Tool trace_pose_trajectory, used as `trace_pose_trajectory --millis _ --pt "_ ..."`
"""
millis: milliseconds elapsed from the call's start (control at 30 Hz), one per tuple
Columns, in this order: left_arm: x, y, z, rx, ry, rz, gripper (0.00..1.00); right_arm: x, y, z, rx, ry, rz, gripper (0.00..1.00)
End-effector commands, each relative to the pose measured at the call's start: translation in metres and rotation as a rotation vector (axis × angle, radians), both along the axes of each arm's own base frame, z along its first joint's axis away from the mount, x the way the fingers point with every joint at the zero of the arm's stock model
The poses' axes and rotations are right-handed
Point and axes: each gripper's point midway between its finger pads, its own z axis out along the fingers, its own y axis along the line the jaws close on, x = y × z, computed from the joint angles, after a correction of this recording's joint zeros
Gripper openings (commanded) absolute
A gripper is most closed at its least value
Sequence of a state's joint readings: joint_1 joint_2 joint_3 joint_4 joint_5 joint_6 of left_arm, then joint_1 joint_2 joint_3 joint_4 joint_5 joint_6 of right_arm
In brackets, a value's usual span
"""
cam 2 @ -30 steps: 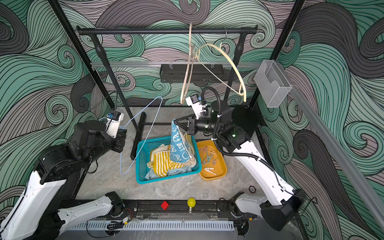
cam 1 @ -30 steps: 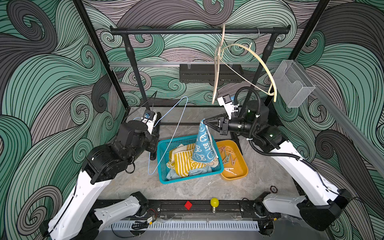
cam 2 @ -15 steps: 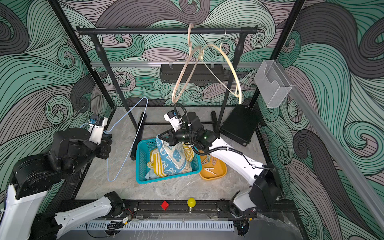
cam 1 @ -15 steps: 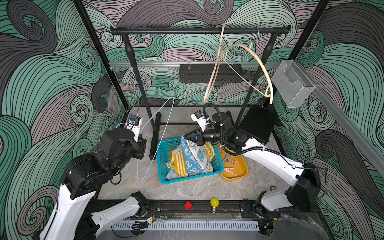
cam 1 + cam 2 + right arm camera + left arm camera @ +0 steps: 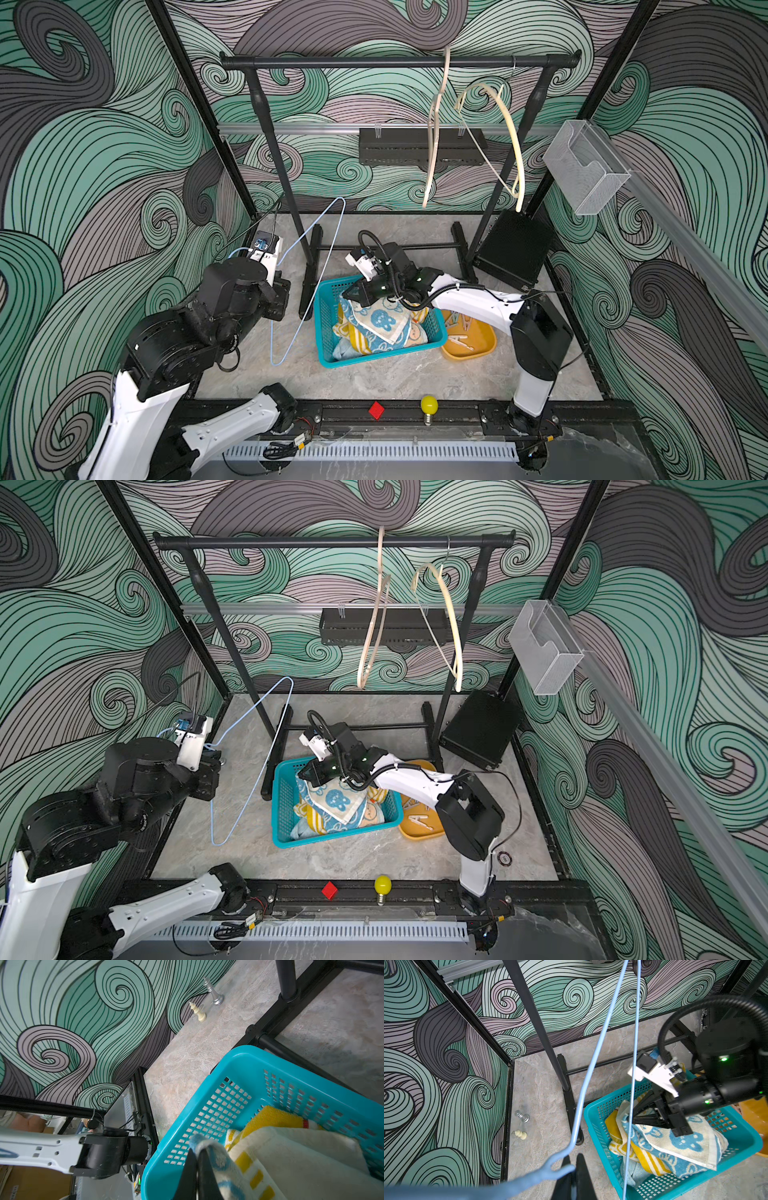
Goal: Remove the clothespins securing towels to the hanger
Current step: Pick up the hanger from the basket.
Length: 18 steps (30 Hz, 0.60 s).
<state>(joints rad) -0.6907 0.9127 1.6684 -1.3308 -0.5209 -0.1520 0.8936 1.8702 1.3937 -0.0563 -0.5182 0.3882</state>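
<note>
Swirled green walls and grey stone floor fill the left wrist view. My left gripper is pressed together on the neck of the pale-blue wire hanger, whose bare frame runs steeply up and away from my grip.

Right wrist view: my right gripper pinches an edge of the blue-and-white bunny terry towel, low inside the teal slotted plastic basket. Soft and limp, it should lift by its hem.

In a top view, the pastel plastic clothespins lie loose in the orange-yellow tray beside my right forearm, pointing various ways. Light, stiff and springy, I judge; best squeezed at the tails.
</note>
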Motion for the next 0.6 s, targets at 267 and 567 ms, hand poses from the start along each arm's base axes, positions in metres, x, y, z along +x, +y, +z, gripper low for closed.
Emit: trace_pose_trajectory --millis 267,567 --pt "-0.002 -0.019 -0.012 -0.037 0.035 -0.091 0.00 0.000 0.024 -0.047 -0.081 0.002 0.034 0.00" --pt "0.003 -0.039 -0.010 -0.085 0.035 -0.154 0.00 -0.009 0.007 0.019 -0.009 -0.078 0.042 0.42"
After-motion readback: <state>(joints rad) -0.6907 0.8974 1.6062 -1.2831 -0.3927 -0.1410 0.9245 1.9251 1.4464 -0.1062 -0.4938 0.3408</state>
